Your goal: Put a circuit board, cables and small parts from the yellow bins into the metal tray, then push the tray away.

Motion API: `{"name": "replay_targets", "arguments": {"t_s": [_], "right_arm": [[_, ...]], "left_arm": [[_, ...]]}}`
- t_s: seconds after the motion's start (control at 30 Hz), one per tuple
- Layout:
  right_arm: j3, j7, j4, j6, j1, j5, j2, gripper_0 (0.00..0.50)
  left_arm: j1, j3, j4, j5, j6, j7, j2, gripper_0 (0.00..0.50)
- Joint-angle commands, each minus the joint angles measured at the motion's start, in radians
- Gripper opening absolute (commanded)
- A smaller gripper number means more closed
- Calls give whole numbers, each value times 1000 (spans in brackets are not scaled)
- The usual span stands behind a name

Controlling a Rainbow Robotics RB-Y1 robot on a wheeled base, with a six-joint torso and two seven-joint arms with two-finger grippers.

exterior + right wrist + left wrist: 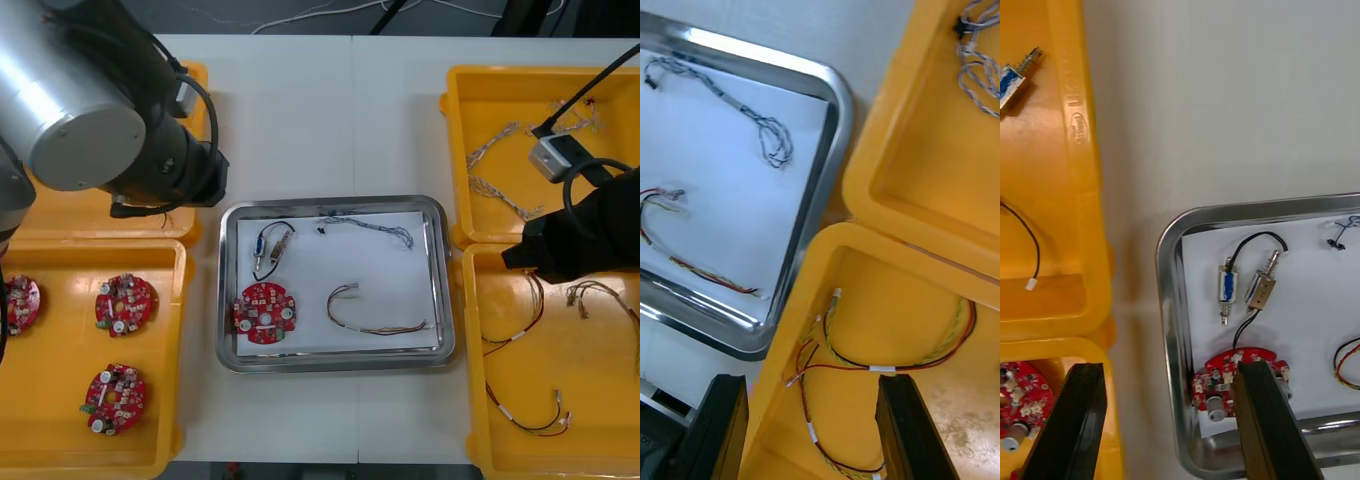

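- Mid-table, we see the metal tray [335, 203], white inside, with its long axis running left to right between the yellow bins [500, 100].
- We find one round circuit board [265, 312] lying flat in the tray's near-left corner, just beside the left rim.
- Just beyond the board, two small metal parts [272, 245] lie side by side. Their long axes run near to far with a slight tilt, and a black cable [275, 226] loops between their far ends.
- We see the blue and white cable [370, 228] along the tray's far edge, long axis left to right, with its bunched end toward the right rim.
- We see the red and yellow cable [375, 320] in the tray's near-right part. Its bend faces the board and its long leg runs to the right rim.
- We read the left gripper [1169, 367] as spread and empty. It hangs over bare table between the far-left bin and the tray's far-left corner.
- We read the right gripper [809, 382] as spread too, with nothing held. It sits over the tray-side wall of the near-right bin [857, 244], above the spare cables [887, 367] lying inside.
- We count three spare boards [126, 303] in the near-left bin.
- We see twisted cables [495, 190] in the far-right bin [460, 150].
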Motion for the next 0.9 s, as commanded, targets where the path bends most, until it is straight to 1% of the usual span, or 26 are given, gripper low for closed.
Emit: {"name": "replay_targets", "arguments": {"t_s": [0.03, 0.1, 0.2, 0.33, 0.5, 0.67, 0.77, 0.9], "right_arm": [[107, -9, -34, 3, -77, 3, 10, 500], [153, -7, -34, 3, -97, 3, 16, 500], [209, -6, -34, 3, -123, 6, 29, 500], [291, -6, -34, 3, -151, 37, 45, 500], [450, 1, -25, 3, -209, 112, 44, 500], [574, 4, -2, 3, -275, 127, 42, 500], [654, 7, 1, 3, -315, 152, 47, 500], [774, 8, 5, -15, -356, 212, 65, 500]], "left_arm": [[75, 118, -55, 61, 6, -85, 82, 500], [101, 160, -55, 97, 6, -90, 111, 500], [138, 206, -56, 119, 6, -96, 138, 500], [174, 244, -55, 122, 6, -110, 157, 500], [222, 298, -55, 123, 6, -120, 177, 500], [247, 309, -50, 123, 6, -140, 213, 500], [262, 316, -50, 127, 6, -153, 231, 500], [294, 356, -50, 137, 6, -205, 243, 500]]}}
